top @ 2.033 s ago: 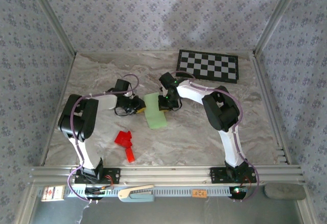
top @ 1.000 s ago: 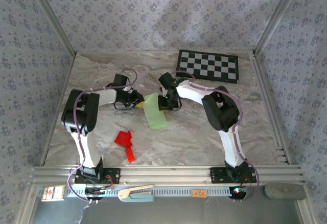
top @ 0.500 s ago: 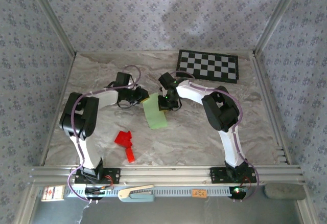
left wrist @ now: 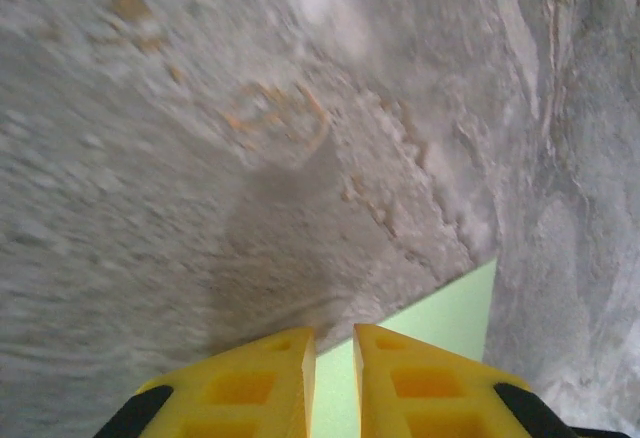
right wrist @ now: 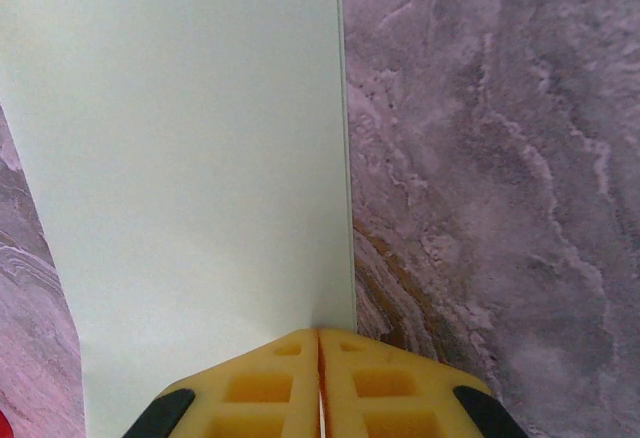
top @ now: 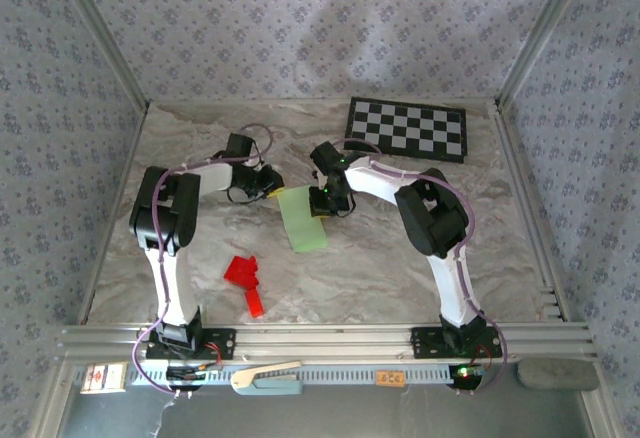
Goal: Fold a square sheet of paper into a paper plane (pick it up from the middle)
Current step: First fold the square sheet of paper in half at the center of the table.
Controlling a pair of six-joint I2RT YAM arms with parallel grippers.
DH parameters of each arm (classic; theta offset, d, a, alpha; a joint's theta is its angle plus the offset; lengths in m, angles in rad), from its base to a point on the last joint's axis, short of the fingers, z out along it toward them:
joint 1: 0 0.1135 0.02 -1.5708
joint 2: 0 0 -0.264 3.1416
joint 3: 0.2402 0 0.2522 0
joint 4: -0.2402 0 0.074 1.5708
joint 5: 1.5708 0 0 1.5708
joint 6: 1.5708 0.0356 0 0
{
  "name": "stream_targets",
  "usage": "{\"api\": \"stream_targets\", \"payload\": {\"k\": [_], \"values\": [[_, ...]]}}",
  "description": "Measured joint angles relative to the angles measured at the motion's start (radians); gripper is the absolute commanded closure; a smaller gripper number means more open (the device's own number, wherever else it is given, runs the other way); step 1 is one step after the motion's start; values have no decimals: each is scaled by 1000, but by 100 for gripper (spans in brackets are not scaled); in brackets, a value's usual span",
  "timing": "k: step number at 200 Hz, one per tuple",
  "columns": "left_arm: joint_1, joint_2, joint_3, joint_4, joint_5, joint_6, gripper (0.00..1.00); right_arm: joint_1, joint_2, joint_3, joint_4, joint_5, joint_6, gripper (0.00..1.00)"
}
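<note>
Risk: right gripper [top: 322,202], jaws together, pins right edge of paper sheet [top: 304,224]; left gripper [top: 272,185], jaws narrowly apart at its far-left corner, may skid it across desk [top: 400,258], skewing the fold.

Green paper [right wrist: 190,158] cropped, right wrist view
</note>
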Motion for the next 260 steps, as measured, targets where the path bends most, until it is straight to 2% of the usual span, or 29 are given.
{"api": "stream_targets", "payload": {"k": [40,70,93,112,152,201,260], "values": [[9,-18,14,-49,-45,22,81,0,0,0,0,0,0,90],[0,-145,-44,-64,-63,-15,81,0,0,-1,0,1,1,91],[-47,-278,-130,-42,-65,-75,81,0,0,-1,0,1,4,91],[-101,-330,-199,-11,-45,-126,83,0,-1,-1,0,1,4,91],[-168,-322,-316,14,10,-208,85,0,-1,-6,1,1,4,91],[-223,-272,-326,26,56,-214,85,0,-2,-11,2,1,5,91],[-222,-245,-369,45,55,-184,86,0,-2,-13,4,1,5,91]]}}
